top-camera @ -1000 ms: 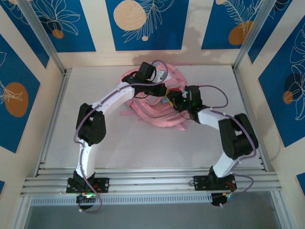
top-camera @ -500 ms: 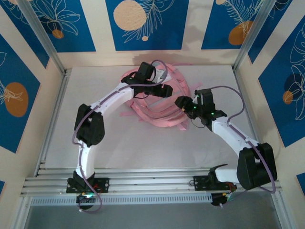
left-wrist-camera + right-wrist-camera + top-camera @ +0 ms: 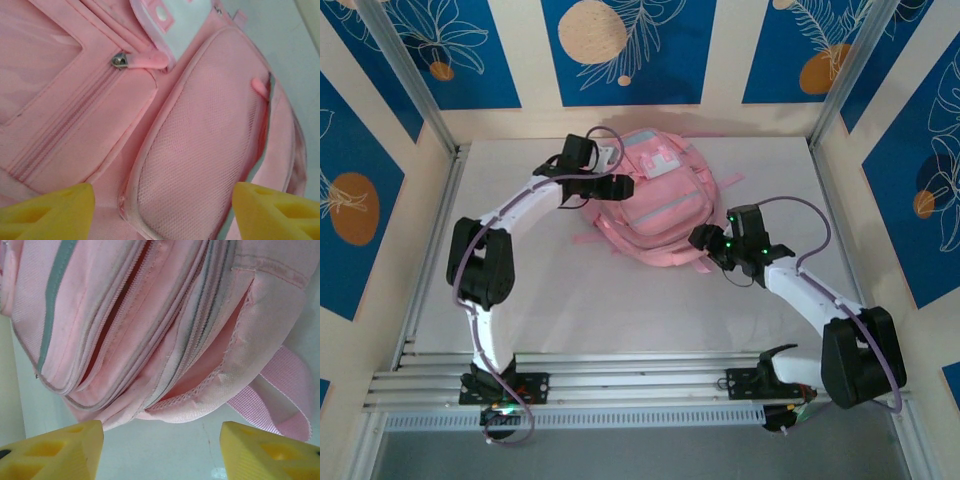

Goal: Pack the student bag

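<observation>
We see a white counter [image 3: 570, 300] boxed in on three sides by cream walls [image 3: 720, 118]; each wall carries deep blue panels [image 3: 620, 50] drawn with white leaves and pale orange discs. Bare aluminium posts [image 3: 408, 75] slant up at the far corners; ribbed aluminium rails [image 3: 640, 385] run across the near edge; the light is even, with soft shadows.

Student bag [image 3: 665, 208] lies on surface [image 3: 520, 300] toward 12 o'clock. Left hand [image 3: 618, 186] at its 10 o'clock edge, right hand [image 3: 701, 239] at 4 o'clock.
</observation>
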`<state>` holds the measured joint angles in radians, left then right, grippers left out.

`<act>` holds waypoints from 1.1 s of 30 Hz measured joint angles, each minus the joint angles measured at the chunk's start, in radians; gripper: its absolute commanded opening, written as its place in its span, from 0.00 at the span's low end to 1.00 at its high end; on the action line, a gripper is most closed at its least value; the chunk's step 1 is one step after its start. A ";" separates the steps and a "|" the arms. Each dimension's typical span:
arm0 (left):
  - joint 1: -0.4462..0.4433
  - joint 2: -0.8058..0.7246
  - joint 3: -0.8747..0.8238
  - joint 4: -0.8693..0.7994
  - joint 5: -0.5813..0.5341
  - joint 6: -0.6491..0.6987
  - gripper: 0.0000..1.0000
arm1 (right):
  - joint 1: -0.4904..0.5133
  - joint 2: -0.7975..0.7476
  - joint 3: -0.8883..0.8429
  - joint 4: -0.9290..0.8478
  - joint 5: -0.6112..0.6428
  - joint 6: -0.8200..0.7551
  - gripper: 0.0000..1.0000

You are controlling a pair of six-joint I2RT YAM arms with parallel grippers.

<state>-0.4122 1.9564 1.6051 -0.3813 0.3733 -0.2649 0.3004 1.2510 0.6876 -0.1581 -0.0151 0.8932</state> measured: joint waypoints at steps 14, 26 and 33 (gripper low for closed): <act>-0.003 0.080 -0.068 0.082 0.074 -0.018 0.00 | 0.003 0.195 0.042 0.074 0.042 -0.026 0.39; -0.067 -0.118 -0.445 0.423 0.172 -0.286 0.00 | -0.070 0.345 0.265 -0.017 0.145 -0.143 0.43; -0.110 -0.147 -0.487 0.483 0.183 -0.406 0.00 | 0.009 0.204 0.291 -0.126 0.264 -0.138 0.58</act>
<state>-0.5224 1.8095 1.1183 0.1020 0.5560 -0.6708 0.3096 1.4548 0.9787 -0.2836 0.2485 0.7547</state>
